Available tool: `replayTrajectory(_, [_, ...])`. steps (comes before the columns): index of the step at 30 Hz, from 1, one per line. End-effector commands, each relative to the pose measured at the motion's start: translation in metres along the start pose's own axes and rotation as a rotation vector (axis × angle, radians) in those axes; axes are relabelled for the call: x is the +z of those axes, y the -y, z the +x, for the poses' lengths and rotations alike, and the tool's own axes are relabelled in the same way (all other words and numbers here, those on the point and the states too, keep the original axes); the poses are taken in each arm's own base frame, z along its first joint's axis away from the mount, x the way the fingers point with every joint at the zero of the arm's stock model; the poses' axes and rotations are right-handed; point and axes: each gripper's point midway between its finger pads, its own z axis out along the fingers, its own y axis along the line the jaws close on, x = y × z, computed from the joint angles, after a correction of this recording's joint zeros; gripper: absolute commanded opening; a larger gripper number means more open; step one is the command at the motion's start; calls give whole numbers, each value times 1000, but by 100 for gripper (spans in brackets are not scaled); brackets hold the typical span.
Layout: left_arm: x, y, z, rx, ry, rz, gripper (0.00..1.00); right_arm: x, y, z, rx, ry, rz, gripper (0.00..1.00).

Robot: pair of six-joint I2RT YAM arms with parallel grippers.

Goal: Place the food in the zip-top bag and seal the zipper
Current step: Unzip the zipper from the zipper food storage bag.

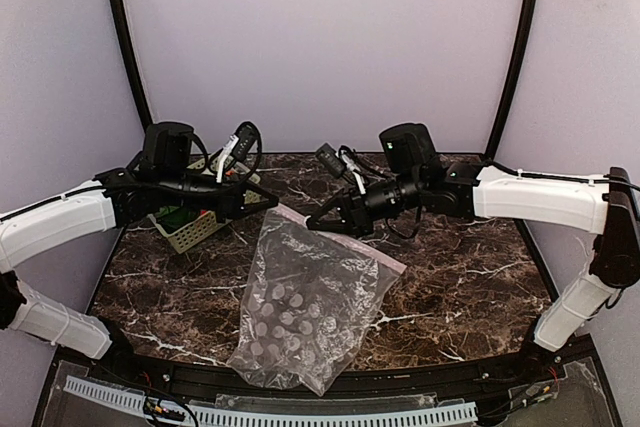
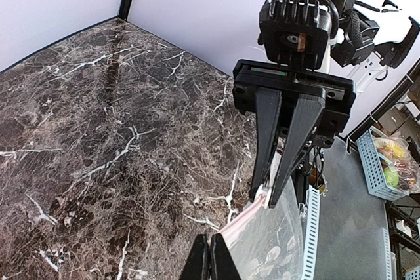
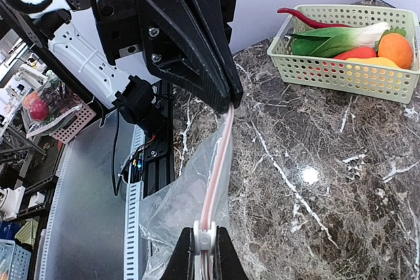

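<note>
We judge the task barely begun. All the food [image 3: 335, 40] lies in the basket [image 3: 341, 73] at the upper right of the right wrist view: bok choy, a red chili [image 3: 298, 16], an orange [image 3: 396, 49], a red piece and a yellow piece. Nothing is in the bag [image 1: 300, 317], which lies mostly flat at the centre of the top view, on the table [image 1: 470, 287], its sealed bottom toward the lower edge.

Both arms are on the bag's upper edge. The left gripper [image 1: 272, 199] has its jaws pressed together on the zipper [image 3: 220, 155] at the bag's upper left corner. The right gripper [image 1: 314, 224] pinches the same strip just beside it. The strip runs taut between them, lifted off the table.

We cannot tell whether the zipper is closed or parted along its length; between the fingers it reads as one pink line. What is left, then, is to get the mouth open, move each piece across from the basket, and press the strip shut.
</note>
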Motion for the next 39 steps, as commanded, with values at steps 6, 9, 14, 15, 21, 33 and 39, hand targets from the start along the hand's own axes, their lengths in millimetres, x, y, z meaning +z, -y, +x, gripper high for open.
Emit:
replayTrajectory(6, [-28, -34, -23, 3, 100, -186, 1, -7, -10, 32, 83, -95, -38, 0])
replayTrajectory(9, [-30, -36, -24, 3, 105, -194, 1, -7, -9, 33, 83, -95, -34, 0])
replayTrajectory(14, [-33, -37, -26, 5, 114, -207, 1, -8, -8, 34, 86, -96, -30, 0])
replayTrajectory(15, [-33, -38, -26, 6, 115, -211, 1, -8, -9, 34, 85, -96, -31, 0])
replayTrajectory(21, [-37, -40, -28, 6, 124, -227, 1, -8, -8, 35, 89, -97, -26, 0])
replayTrajectory(33, [-45, -47, -32, 8, 143, -271, 1, -9, -6, 38, 95, -99, -18, 0])
replayTrajectory(39, [-50, -51, -33, 9, 153, -298, 1, -10, -6, 40, 99, -101, -14, 0])
